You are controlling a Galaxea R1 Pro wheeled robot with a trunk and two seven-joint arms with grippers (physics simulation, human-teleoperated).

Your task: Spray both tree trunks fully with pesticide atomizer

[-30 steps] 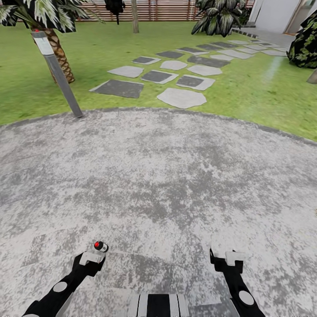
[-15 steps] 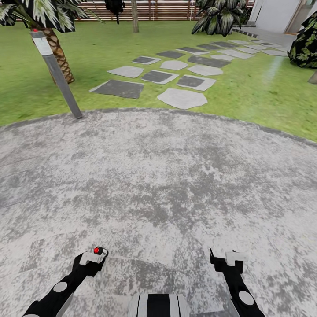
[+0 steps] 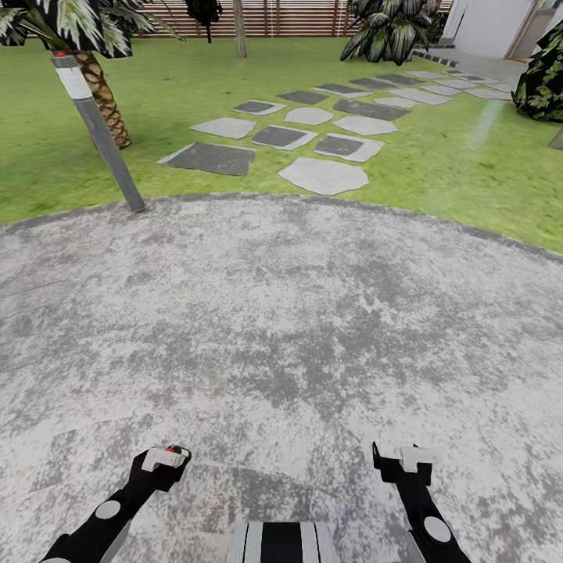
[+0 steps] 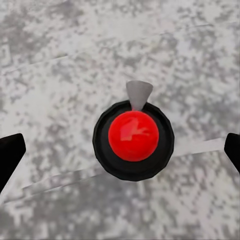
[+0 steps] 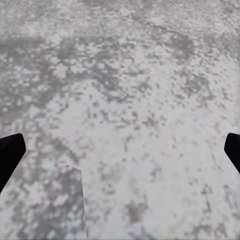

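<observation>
The pesticide atomizer (image 4: 133, 140) is seen from above on the mottled grey paving (image 3: 297, 313), its red top (image 4: 133, 136) centred between the 2 spread fingers of the left hand (image 4: 120, 155), which are held wide apart and are not touching it. The right hand (image 5: 120, 155) is likewise wide open above bare paving, with nothing held. Beyond the paving, lawn (image 3: 461, 164), stepping stones (image 3: 322, 173) and a palm (image 3: 102, 94) are seen.
</observation>
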